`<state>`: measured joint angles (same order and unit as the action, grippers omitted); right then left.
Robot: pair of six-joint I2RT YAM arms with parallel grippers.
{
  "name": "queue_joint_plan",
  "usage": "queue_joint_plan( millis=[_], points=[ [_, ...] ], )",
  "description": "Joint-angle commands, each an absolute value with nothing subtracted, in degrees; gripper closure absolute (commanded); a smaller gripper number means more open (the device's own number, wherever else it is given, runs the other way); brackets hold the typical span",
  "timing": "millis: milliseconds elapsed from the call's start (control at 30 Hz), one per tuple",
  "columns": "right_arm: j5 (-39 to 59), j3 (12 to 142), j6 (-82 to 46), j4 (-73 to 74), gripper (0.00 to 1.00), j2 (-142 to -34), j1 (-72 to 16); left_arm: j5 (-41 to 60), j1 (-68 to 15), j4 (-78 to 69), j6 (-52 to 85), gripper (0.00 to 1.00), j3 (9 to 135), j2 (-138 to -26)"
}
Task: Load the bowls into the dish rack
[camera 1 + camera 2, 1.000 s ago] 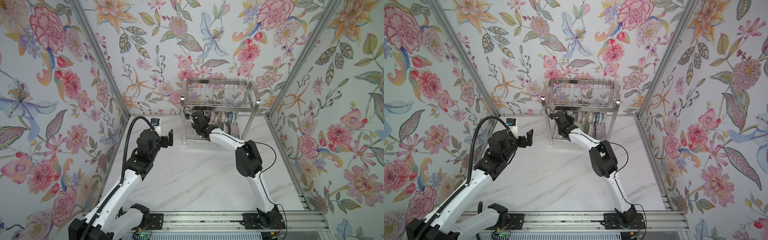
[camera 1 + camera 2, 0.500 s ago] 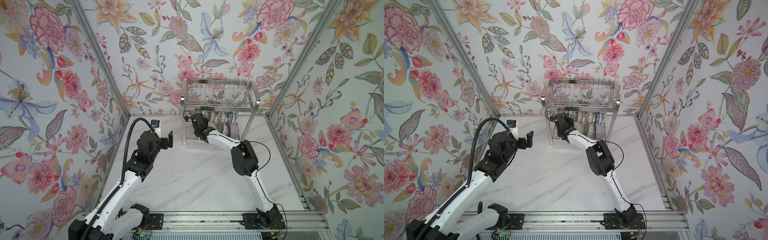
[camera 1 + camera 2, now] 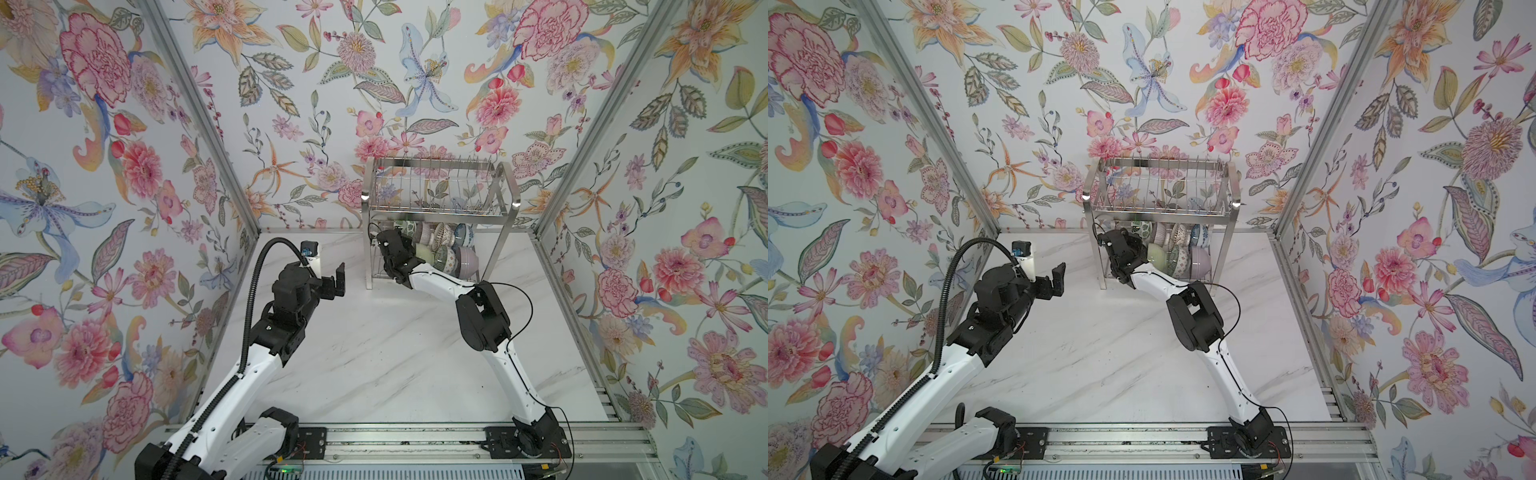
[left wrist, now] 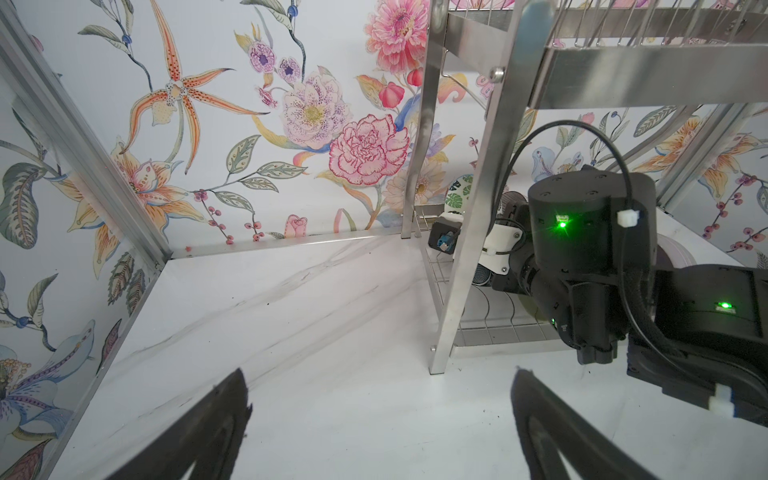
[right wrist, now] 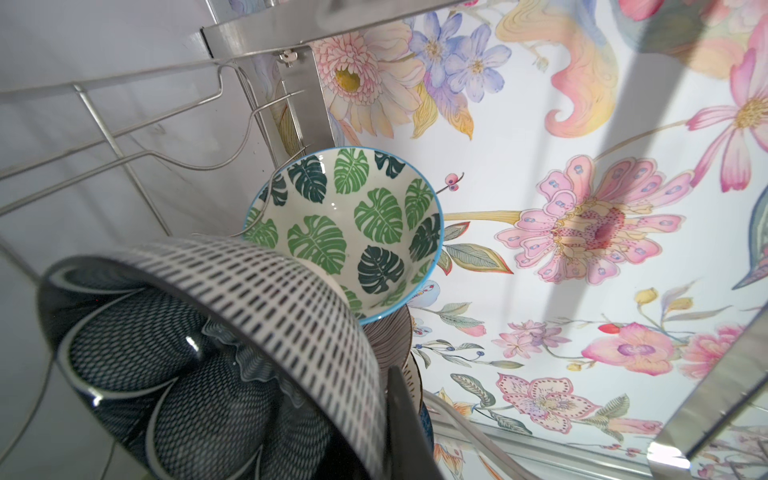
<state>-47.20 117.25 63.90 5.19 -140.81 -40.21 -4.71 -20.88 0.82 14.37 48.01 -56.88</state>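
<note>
R gripper [image 5: 390, 415]: clamps navy bowl [image 5: 216, 353] inside rack's [image 3: 436, 214] lower tier, by leaf bowl [image 5: 353, 224]. L gripper [image 4: 382, 424]: hangs wide open, empty, just outside rack. Other bowls [image 3: 444, 253] racked, none on table [image 3: 374, 353]; prob. only release left.

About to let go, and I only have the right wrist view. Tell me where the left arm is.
Observer: The left gripper hangs over the table just left of the dish rack, jaws wide open and empty.
Operator: Good. I'm holding the navy bowl. Check the table for strays.
Observer: No other bowl shows on the marble in either top view.
</note>
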Motion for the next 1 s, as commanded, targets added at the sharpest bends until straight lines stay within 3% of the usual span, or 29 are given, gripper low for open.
queue_joint_plan(
  millis=[0, 300, 967],
  points=[
    [-49.12, 116.36, 65.67, 8.21, 1.0, -140.74, -40.48, -4.04, -20.05, -0.51, 15.07, 0.01, 47.07, -55.85],
    [-49.57, 112.9, 66.63, 9.14, 1.0, -138.51, -41.01, -3.49, -19.95, -1.12, 15.29, 0.01, 46.76, -55.92],
    [-49.39, 111.53, 66.18, 8.0, 0.88, -136.39, -42.31, -3.3, -19.78, -1.57, 15.56, 0.0, 45.97, -55.06]
  ],
)
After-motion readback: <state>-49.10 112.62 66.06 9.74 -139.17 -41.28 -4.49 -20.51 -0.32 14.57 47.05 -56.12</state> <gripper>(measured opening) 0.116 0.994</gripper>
